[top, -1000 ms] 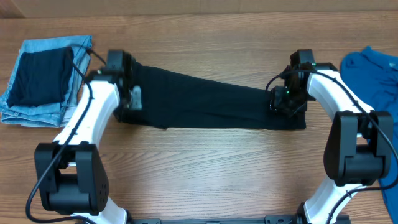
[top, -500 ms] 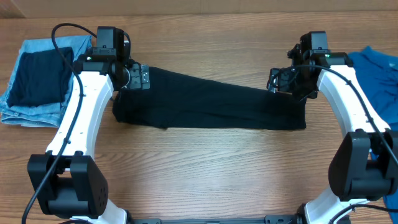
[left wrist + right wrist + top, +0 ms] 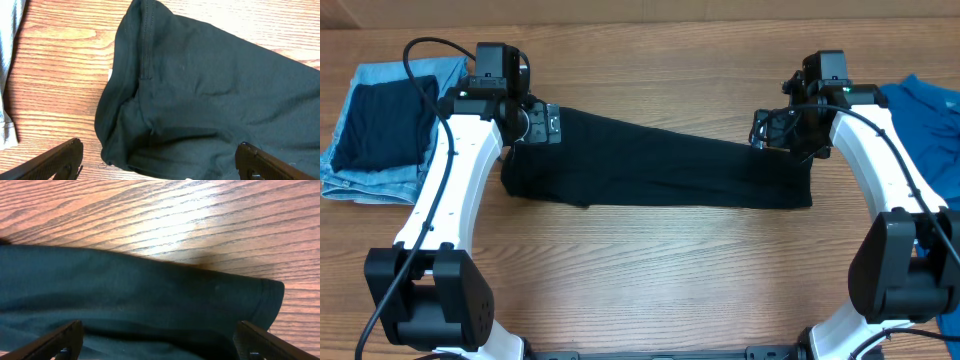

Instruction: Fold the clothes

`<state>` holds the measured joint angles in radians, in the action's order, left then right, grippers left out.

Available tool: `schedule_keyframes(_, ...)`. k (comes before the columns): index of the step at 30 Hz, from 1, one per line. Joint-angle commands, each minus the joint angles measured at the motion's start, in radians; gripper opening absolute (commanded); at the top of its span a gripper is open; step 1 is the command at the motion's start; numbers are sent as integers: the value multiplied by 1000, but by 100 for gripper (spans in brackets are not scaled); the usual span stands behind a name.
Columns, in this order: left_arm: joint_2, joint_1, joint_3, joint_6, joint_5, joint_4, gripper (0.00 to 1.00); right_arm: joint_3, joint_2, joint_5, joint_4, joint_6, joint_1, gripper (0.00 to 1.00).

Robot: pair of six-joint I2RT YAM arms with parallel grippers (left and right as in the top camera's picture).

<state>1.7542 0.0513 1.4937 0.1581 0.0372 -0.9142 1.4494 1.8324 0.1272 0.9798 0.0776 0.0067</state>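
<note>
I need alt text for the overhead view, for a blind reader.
A black T-shirt, folded into a long band, lies across a wooden table. The left tool and right tool are open over its ends. Jeans lie far left, a blue garment far right.

I had both arms stretched away from their bases, elbows bowed outward. The left arm (image 3: 455, 190) ran up to a wrist turned inward, and the left gripper (image 3: 535, 125) pointed mostly down at the shirt. Its fingers (image 3: 55, 161) stood spread wide, one at each lower corner of the wrist view. The right arm (image 3: 880, 170) mirrored it. The right gripper (image 3: 770, 130) faced mostly down too, its fingers (image 3: 55, 344) spread just as wide.
</note>
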Motion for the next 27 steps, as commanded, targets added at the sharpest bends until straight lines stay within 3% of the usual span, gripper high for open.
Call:
schedule_keyframes(1, -15, -5, 16, 3, -12, -1, 100, 17, -13, 6, -6, 1, 0, 100)
schedule_keyframes(14, -15, -5, 16, 3, -12, -1, 100, 17, -13, 6, -10, 1, 0, 100)
schedule_keyframes(17, -15, -5, 16, 3, -12, -1, 100, 17, -13, 11, -127, 2, 0, 100)
schedule_keyframes(23, -15, -5, 16, 3, -12, -1, 100, 14, -13, 169, -151, 10, 0, 100)
schedule_keyframes(27, -15, -5, 16, 3, -12, -1, 100, -5, -9, 517, -151, -19, 47, 100)
